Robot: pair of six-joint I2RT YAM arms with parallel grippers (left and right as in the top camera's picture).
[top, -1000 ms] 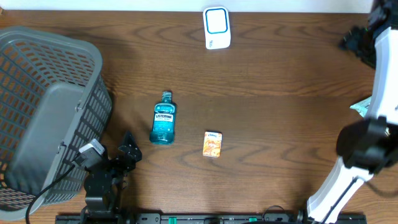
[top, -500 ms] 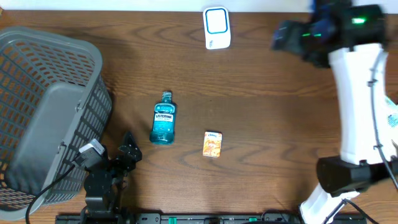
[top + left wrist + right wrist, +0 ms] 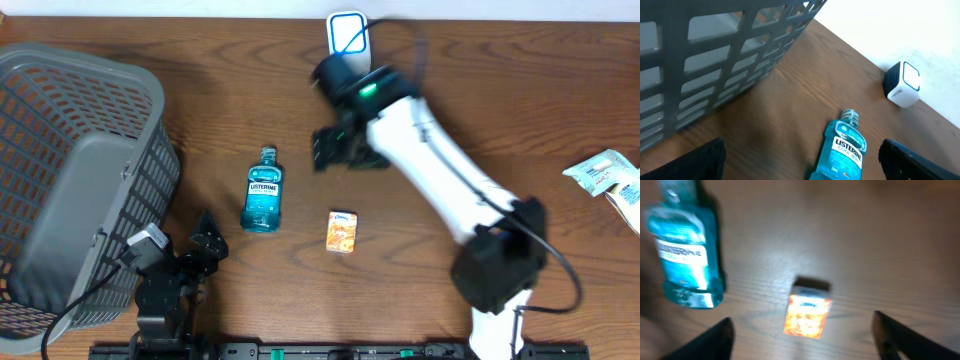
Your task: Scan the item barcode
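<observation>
On the wooden counter (image 3: pixel 530 80), a blue mouthwash bottle (image 3: pixel 263 190) is laid flat, its cap turned toward the far edge and its label facing up. Near it, to its right and apart from it, a small orange box (image 3: pixel 342 231) is laid flat as well. At the far edge a white scanner (image 3: pixel 347 30) with a blue-rimmed window is set; in the overhead view its near part is covered by the right arm (image 3: pixel 440 180). A grey slatted basket (image 3: pixel 150 170) is placed at the left end of the counter, and a few pale packets (image 3: pixel 605 175) are seen at the right edge.

The right arm, blurred in the overhead view, is stretched across the middle of the counter. The right jaws are held over bare wood between the scanner and the box, to the right of the bottle's cap, with none of the three touched. In the right wrist view the fingers (image 3: pixel 715 340) are seen far apart at the lower corners and nothing is grasped between them: the right jaws are released. The box and the bottle are shown beneath that camera, both blurred.

The left arm (image 3: pixel 165 285) is folded at the near edge beside the basket. In the left wrist view its fingers (image 3: pixel 702 160) are spread wide with nothing gripped, so the left jaws are released too. The bottle is seen ahead of them and the scanner beyond it.
</observation>
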